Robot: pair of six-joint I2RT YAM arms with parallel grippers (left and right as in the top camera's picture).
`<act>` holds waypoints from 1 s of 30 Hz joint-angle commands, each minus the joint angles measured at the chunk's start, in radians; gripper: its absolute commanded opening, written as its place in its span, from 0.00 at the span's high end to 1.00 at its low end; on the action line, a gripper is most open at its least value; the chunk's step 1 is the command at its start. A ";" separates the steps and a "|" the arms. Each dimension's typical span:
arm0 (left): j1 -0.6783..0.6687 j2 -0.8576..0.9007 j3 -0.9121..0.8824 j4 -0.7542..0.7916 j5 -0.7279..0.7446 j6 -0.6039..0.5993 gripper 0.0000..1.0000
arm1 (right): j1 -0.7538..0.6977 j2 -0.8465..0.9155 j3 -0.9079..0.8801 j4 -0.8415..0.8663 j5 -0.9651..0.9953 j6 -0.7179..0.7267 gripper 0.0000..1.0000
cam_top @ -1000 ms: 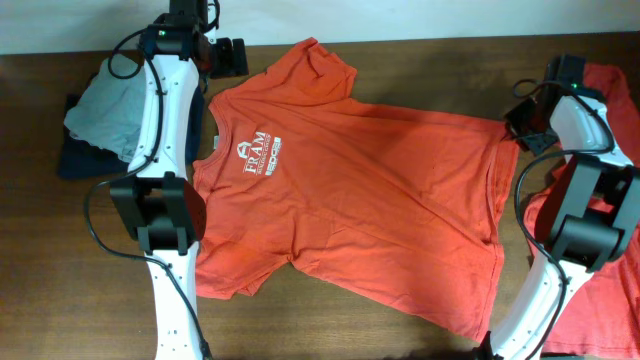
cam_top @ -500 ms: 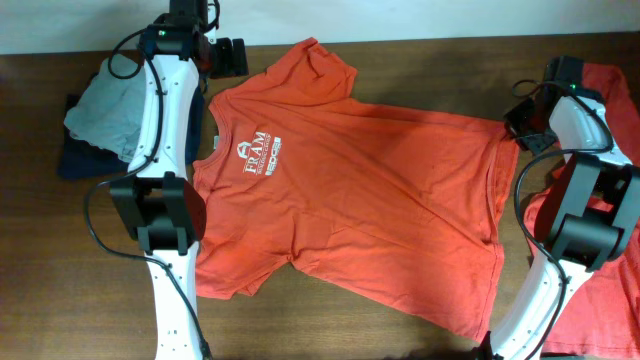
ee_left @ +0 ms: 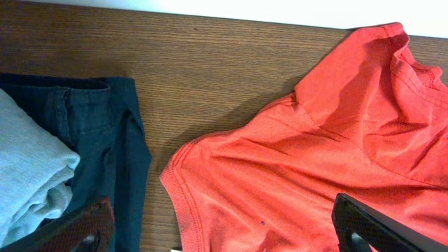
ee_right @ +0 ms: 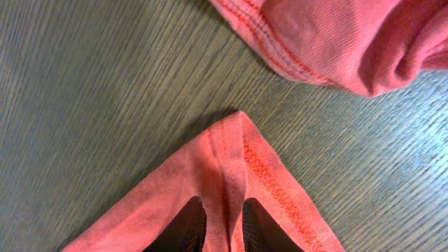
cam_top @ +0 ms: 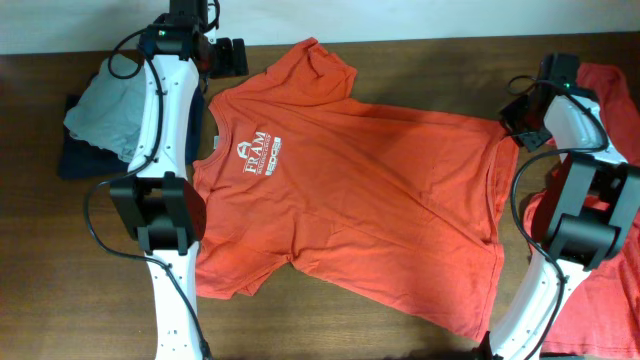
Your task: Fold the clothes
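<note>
1. Dark wood table [cam_top: 60, 260]; both arms come in from the near edge.
2. Shirt [cam_top: 370, 210] lies spread mid-table, front up, white logo [cam_top: 255, 155] showing. Collar points to the left edge, hem to the right edge. One sleeve is on the near side, the other by the far edge.
3. Second shirt [cam_top: 605, 290] is crumpled at the right edge, partly under the right arm.
4. Right gripper [cam_top: 515, 118] is at the shirt's far hem corner. Its jaws are part open around that corner; the wrist view shows the seam between the fingers [ee_right: 189, 224].
5. Grey top [cam_top: 110, 115] sits on a navy garment [cam_top: 80, 160] at the far left corner, just beside the collar.
6. Left gripper [cam_top: 232, 57] is at the far edge by the far sleeve, jaws spread wide.
7. White wall [cam_top: 400, 20] runs behind the far edge.
</note>
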 commanded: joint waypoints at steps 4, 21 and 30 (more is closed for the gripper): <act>0.000 -0.010 0.003 0.000 0.004 0.002 0.01 | 0.006 0.015 -0.016 0.000 0.011 0.016 0.76; 0.000 -0.010 0.003 0.000 0.004 0.002 0.01 | 0.005 0.015 -0.055 0.004 0.034 0.051 0.68; 0.000 -0.010 0.003 0.000 0.004 0.002 0.01 | 0.003 0.014 -0.055 0.018 0.038 0.049 0.95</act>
